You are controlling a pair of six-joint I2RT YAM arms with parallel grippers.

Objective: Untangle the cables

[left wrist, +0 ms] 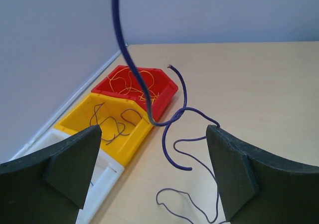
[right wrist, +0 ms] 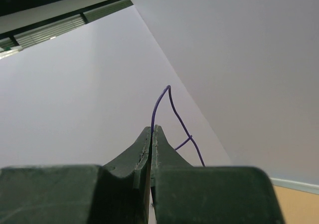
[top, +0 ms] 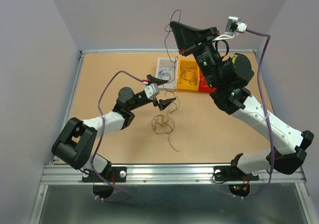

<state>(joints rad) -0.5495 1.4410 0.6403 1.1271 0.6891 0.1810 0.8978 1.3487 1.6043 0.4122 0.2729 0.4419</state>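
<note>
one blue cable (right wrist: 169,88) in right gripper (right wrist: 152,130)

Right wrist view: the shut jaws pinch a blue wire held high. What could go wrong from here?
1. The right gripper pinches the blue wire only at its fingertips, so it may slip out.
2. The wire's lower curls hang just ahead of the open left gripper and could snag on it if either arm moves.
3. Dropped, it might land in the yellow bin among black wires.
</note>
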